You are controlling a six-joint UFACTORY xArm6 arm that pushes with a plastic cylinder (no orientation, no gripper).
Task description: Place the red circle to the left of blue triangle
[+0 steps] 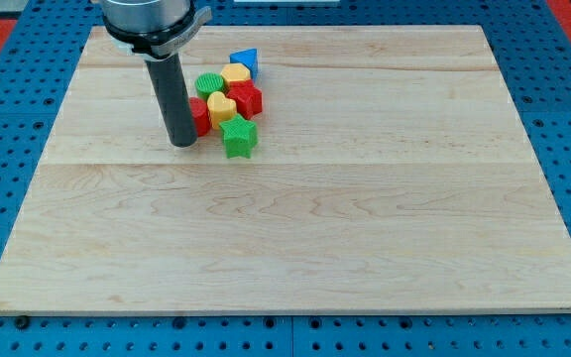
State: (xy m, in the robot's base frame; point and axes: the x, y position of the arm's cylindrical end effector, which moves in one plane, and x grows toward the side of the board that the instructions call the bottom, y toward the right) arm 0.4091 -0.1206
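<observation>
Camera view: wooden board [295,228] on a blue pegboard [8,69], blocks bunched at about 11 o'clock from board centre. No hand on this arm, just a dark rod [173,94]; it grasps nothing. My tip [183,145] sits at the cluster's 9 o'clock edge, touching or just shy of the red circle [200,116], can't tell which.

Red circle is mostly in view, only its left edge hidden behind the rod, round top showing. It sits at the 7 o'clock end of the cluster, pressed against the yellow heart [221,107]. Blue triangle [245,61] is at the cluster's 1 o'clock end, well apart from the red circle, with the green block [209,84], a second yellow block [235,74] and the red star [246,98] between. Green star [238,137] at 5 o'clock.

Handling, my guess: small, rigid, light, slides easily on smooth wood, round side lets it roll off the tip. Push through its centre from 6 o'clock to send it up past the pile's left side; neighbours may drag along.

Arm upper part cut off at frame top.
</observation>
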